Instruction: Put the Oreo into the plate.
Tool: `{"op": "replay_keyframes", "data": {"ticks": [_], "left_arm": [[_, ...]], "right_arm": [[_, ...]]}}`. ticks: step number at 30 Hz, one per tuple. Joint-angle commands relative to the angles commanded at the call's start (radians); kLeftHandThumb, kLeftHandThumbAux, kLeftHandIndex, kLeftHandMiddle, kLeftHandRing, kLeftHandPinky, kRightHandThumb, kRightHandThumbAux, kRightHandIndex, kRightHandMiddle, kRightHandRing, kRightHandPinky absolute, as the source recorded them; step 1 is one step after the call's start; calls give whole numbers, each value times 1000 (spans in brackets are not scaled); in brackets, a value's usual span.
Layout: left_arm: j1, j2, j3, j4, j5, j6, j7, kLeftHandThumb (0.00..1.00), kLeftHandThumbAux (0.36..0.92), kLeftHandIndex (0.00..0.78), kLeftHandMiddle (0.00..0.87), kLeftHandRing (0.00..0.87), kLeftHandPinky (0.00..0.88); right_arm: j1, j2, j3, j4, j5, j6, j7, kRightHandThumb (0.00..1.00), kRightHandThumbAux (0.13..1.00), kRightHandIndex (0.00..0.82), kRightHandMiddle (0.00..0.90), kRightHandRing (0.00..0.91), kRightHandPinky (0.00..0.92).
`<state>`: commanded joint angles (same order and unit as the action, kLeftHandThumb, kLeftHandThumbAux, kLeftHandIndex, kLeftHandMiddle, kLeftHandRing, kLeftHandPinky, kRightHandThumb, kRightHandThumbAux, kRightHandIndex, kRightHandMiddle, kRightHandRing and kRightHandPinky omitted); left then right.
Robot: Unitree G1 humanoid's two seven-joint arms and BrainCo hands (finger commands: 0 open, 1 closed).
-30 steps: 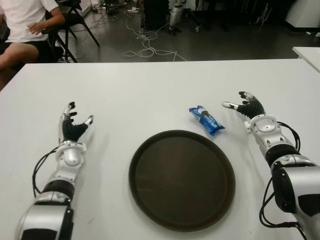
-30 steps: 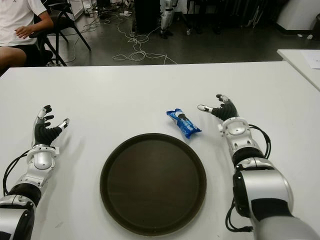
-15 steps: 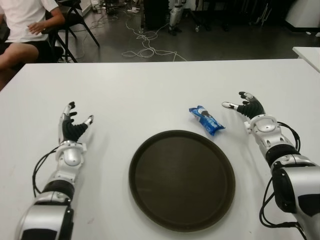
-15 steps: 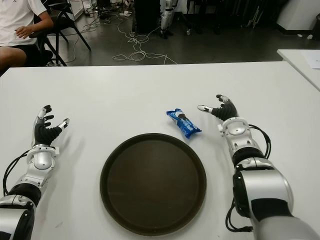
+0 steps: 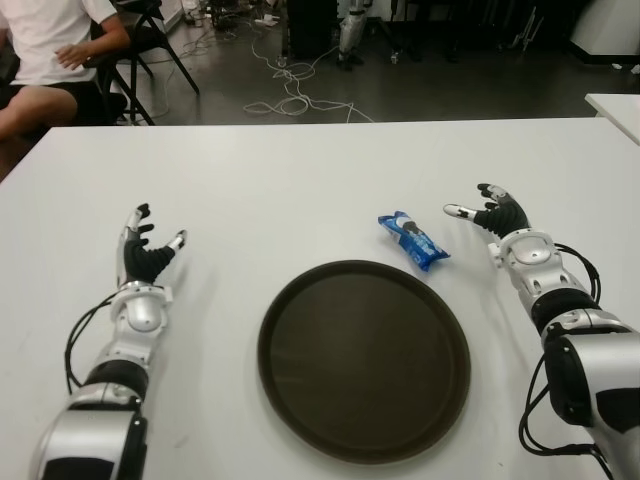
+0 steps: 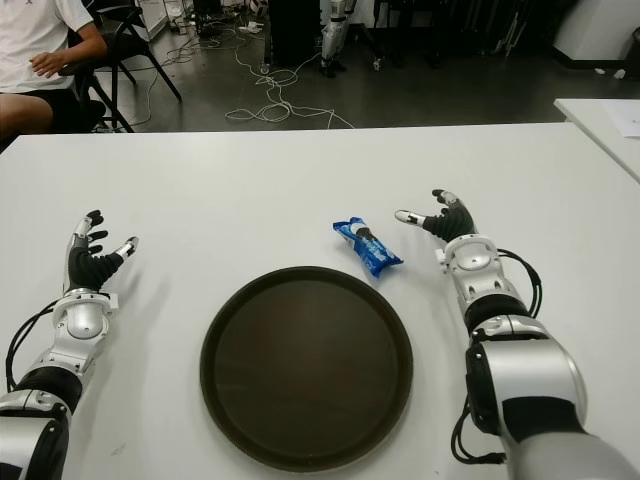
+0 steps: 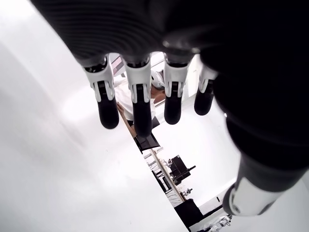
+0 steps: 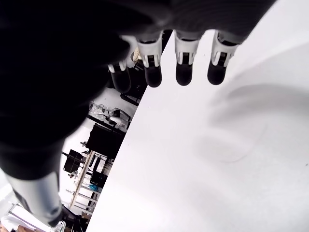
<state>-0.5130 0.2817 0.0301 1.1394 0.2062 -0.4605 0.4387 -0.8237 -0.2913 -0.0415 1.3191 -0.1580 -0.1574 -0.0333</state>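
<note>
On the white tabletop (image 5: 300,180), items as follows.

Oreo (image 5: 412,240): blue packet, lying flat just beyond the plate's rim at about 1 o'clock, apart from the rim, long axis slanting from 11 toward 5. Not yet in the plate.

Plate (image 5: 364,358): dark round tray, nothing sitting in it.

Right robot hand (image 5: 487,214): showing at 3 o'clock of the Oreo, near but not touching, fingers spread and gripping nothing; its wrist view is showing only straight fingers over bare surface.

Left robot hand (image 5: 146,252): showing well apart at 9 o'clock of the plate, fingers likewise spread, holding nothing.

Person (image 5: 50,50): sitting past the far edge, at 11 o'clock.

Risks, as judged:
- The packet is looking thin and slick; fingers closing from one side are likely pushing it toward 9 o'clock instead of lifting it.
- A pinch on the crimped end is risking the packet swinging or slipping out during the carry.
- A low carry toward 7 o'clock is risking a catch on the raised rim, leaving the packet resting half on it.
- A hard squeeze could be crushing the biscuits inside.
</note>
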Motion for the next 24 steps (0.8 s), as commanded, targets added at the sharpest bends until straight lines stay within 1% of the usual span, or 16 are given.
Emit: {"op": "replay_keyframes", "data": {"ticks": [3,4,8,11,15,17,19,23,24], "left_arm": [[0,1,-1,1,3,2,6,242,701,80,154,162,174],[0,1,-2,2,4,2,7,244,703,81,156,166,187],[-1,4,-7,3,12,3,12,240,710,82,153,169,194],[-2,7,-9,5,16,4,11,233,713,82,147,166,187],[-3,8,-9,9,16,7,9,220,717,82,145,168,191],[-3,7,-9,9,16,7,9,221,720,82,145,169,190],[-3,6,-9,8,16,7,10,227,722,82,143,165,174],[-1,4,-9,5,15,6,11,230,719,75,137,153,155],[-2,3,-9,5,15,6,13,230,719,75,137,152,154]], "right_arm": [[2,4,-6,-1,4,0,-10,0,702,113,72,56,34],[2,5,-6,-1,4,0,-12,0,699,103,66,51,28],[-2,8,7,-5,-8,1,-18,0,694,85,56,44,23],[-11,16,18,-11,-15,2,-16,0,698,91,66,48,27],[-7,36,38,-40,-23,-14,-11,0,707,112,78,52,22],[8,46,50,-69,-27,-31,-10,0,710,118,80,51,23],[17,48,61,-86,-33,-46,-4,0,712,114,77,46,22],[6,49,87,-96,-54,-52,10,0,714,87,63,35,17],[12,45,98,-106,-60,-64,22,0,714,85,62,34,17]]}}
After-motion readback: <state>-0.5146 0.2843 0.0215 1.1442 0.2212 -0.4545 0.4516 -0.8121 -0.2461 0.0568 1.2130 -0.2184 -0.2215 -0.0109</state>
